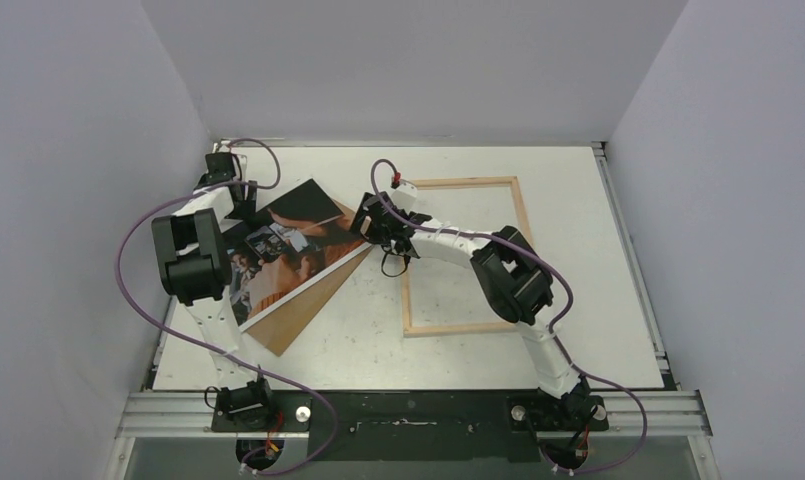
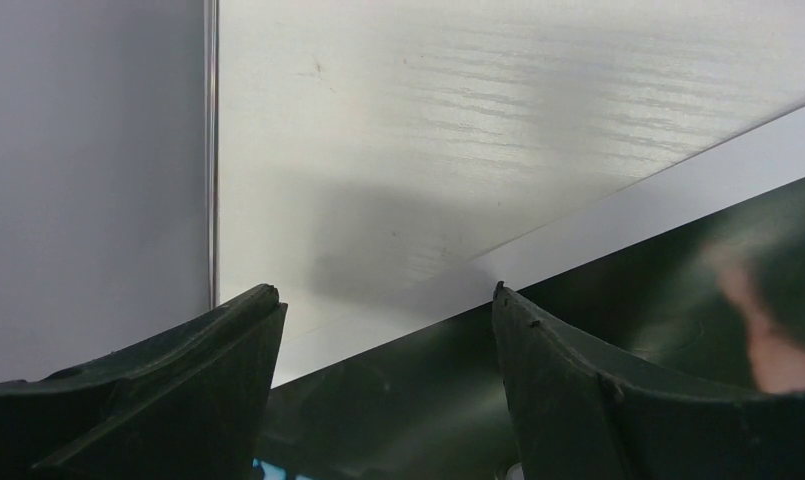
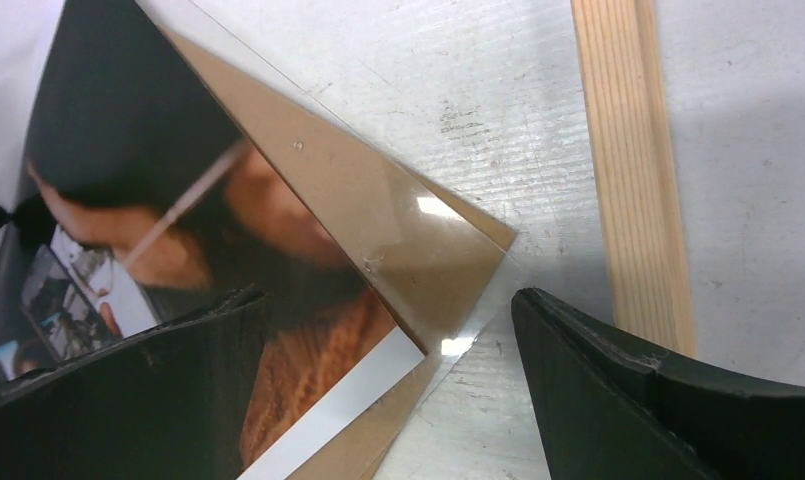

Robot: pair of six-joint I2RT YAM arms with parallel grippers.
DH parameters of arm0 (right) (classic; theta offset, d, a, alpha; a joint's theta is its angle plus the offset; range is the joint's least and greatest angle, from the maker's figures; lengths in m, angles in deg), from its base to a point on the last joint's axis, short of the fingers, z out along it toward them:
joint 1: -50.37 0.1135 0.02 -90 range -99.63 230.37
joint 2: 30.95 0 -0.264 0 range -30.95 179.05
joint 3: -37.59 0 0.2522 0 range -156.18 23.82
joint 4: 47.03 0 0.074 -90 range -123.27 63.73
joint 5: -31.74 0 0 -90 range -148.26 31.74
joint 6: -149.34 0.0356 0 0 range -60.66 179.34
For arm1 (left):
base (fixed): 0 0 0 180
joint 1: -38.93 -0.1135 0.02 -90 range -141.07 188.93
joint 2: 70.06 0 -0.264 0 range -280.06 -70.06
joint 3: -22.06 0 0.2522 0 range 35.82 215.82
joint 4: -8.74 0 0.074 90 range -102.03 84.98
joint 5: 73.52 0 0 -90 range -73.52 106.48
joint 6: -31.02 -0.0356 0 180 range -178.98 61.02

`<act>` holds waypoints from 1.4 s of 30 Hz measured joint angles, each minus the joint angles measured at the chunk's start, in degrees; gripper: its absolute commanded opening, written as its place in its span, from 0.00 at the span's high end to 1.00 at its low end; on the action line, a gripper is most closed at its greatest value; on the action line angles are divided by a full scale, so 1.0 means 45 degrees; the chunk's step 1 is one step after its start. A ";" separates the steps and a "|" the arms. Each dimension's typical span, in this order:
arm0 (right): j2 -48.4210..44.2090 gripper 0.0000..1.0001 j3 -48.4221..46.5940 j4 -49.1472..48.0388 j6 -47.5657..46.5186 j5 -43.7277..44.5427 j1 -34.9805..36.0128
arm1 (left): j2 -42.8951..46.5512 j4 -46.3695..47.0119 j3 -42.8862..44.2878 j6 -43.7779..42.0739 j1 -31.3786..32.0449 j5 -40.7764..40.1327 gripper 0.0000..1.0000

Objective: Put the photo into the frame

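Step in hand: getting hold of the photo (image 1: 288, 250); it is not yet in the frame (image 1: 466, 183).

Photo lies face up and skewed by the left edge of the bench (image 1: 598, 330), on a brown panel (image 1: 308, 305) that sticks out past it on the near side; frame lies flat right of centre, empty, near the panel's right corner but apart from it.

Left arm (image 1: 193, 255) reaches toward the far left corner; in the wrist view the left jaws stand apart, one either side of the photo's white-bordered edge, gripping nothing that I can see.

Right arm (image 1: 508, 270) is bent over mid-bench; right jaws are wide open, holding nothing, above the right corner of the stack with the frame's slat just beside.

A clear sheet (image 3: 428, 250) also shows at that corner, over the panel and poking past it; cannot tell whether it covers the photo too.

Next move, as I judge it: pinch the photo alone at an edge, leaving panel and sheet behind; thin glossy print lying flat, so an edge likely needs lifting first; then carry it right, turn it square to the frame and lay it inside the slats.
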 measured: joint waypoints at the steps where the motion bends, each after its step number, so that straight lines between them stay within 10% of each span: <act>1: -0.0083 0.04 0.0219 -0.0301 0.0058 -0.0248 -0.0073 | 0.0053 0.0117 -0.0112 0.0000 0.0000 0.0024 0.26; 30: -0.1948 0.06 0.2278 -0.3619 0.1010 -0.3303 -0.0656 | 0.0457 0.0991 -0.0991 0.0034 -0.0019 0.0340 0.29; 42: -0.1666 0.41 0.2856 -0.5765 0.1797 -0.3857 -0.1214 | 0.0505 0.0986 -0.1059 -0.0078 -0.0015 0.0355 0.31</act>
